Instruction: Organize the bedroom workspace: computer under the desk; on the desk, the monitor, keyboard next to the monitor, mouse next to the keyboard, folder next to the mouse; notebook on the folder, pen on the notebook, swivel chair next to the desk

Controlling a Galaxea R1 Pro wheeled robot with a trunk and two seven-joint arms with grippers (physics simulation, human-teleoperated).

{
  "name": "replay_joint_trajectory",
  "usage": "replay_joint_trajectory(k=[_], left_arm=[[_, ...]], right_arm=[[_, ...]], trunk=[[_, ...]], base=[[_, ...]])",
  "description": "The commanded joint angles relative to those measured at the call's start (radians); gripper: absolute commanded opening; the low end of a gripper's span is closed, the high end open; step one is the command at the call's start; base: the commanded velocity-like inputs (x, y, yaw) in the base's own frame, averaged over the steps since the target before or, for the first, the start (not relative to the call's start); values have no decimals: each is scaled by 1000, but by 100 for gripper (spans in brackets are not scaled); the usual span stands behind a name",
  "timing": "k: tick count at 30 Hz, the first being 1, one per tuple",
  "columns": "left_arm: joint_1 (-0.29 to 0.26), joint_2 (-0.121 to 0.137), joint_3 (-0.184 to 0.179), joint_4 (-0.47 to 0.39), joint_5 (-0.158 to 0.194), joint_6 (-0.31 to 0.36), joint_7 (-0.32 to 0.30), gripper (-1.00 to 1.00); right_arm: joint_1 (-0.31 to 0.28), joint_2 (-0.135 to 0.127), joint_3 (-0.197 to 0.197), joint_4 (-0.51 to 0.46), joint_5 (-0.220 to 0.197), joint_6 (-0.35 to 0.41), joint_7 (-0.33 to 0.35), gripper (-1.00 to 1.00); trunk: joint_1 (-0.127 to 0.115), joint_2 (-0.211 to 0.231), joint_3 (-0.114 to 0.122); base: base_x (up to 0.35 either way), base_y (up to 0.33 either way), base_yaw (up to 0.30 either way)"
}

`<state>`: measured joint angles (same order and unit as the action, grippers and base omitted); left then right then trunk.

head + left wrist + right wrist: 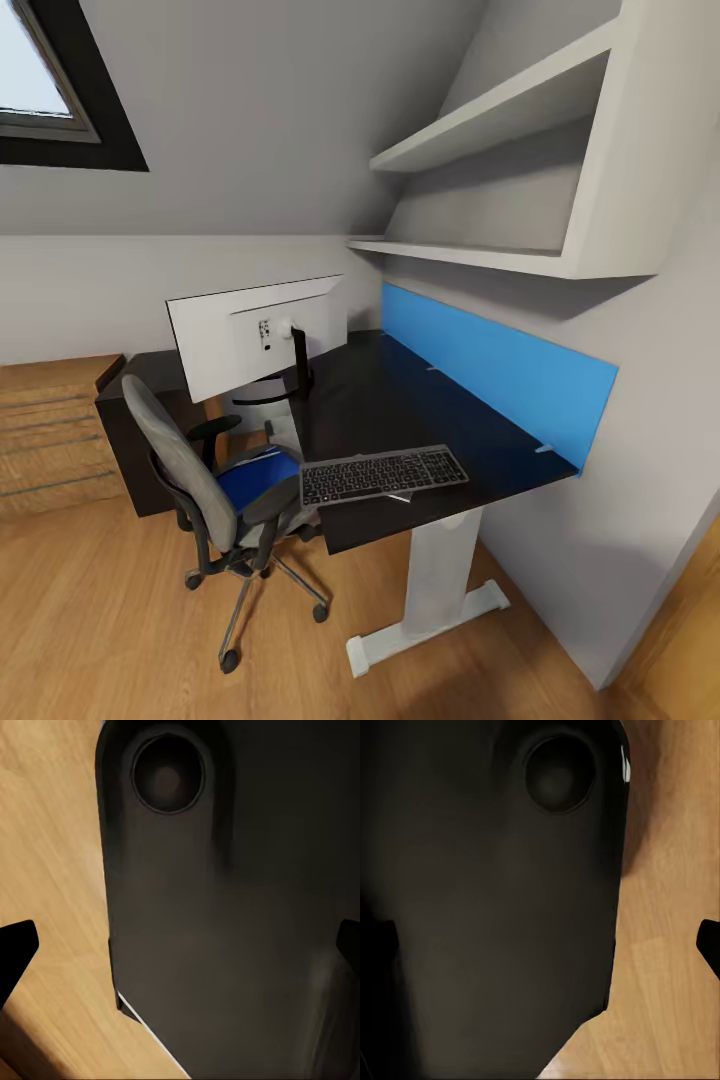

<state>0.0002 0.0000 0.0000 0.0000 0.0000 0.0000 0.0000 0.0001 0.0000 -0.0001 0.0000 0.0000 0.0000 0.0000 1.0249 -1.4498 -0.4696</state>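
In the head view the desk (400,400) has a black top and a blue back panel (500,370). The monitor (250,335) stands at its far end with the white back toward me. The keyboard (383,473) lies on the near corner, slightly over the front edge. The grey swivel chair (190,470) stands beside the desk with the blue folder (255,478) on its seat. Computer, mouse, notebook and pen are out of view. My left gripper (180,952) and right gripper (544,945) are open, hanging empty over my dark body and the wood floor.
White wall shelves (500,180) hang above the desk under the sloped ceiling. A light-wood cabinet (50,430) stands at the left beside a black unit (135,450). A skylight (45,80) is at the upper left. The desk's white pedestal foot (425,625) juts onto the plank floor.
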Motion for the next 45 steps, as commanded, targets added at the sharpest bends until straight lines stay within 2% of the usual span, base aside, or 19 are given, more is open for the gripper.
replay_joint_trajectory(k=[1, 5, 9, 15, 31, 32, 34, 45], left_arm=[[1, -6, 3, -6, 6, -6, 1, 100], [1, -28, 1, -25, 22, -14, 1, 100], [1, -49, 0, -24, -1, 9, 1, 100], [1, -50, -1, -24, -7, 15, -1, 100], [1, -51, 2, -25, -7, 14, 1, 100], [1, -51, 2, -25, -6, 14, 1, 100], [1, -51, 2, -25, -6, 14, 1, 100], [1, -49, 2, -50, -6, 12, -1, 100]], right_arm=[[-6, 6, 6, -6, -6, -6, -6, 100], [-29, 25, 3, -10, -1, -28, -9, 100], [-27, 27, -1, -11, 13, -14, 10, 100], [-28, 26, -3, -11, 14, 16, 14, 100], [-28, 26, -5, -6, 14, -74, 15, 100], [-28, 26, -5, -5, 14, -282, 15, 100], [-28, 26, -4, -4, 14, -306, 15, 100], [-28, 25, -2, -13, 15, -328, 14, 100]], trunk=[[-4, 7, 3], [-19, 35, 15], [-34, 63, 28], [-57, 105, 47], [-119, 217, 97], [-123, 224, 100], [-130, 238, 106], [-172, 315, 141]], base=[[0, 0, 0], [0, 0, 0], [0, 0, 0], [0, 0, 0], [0, 0, 0], [0, 0, 22], [0, 0, 104], [0, 0, 217]])
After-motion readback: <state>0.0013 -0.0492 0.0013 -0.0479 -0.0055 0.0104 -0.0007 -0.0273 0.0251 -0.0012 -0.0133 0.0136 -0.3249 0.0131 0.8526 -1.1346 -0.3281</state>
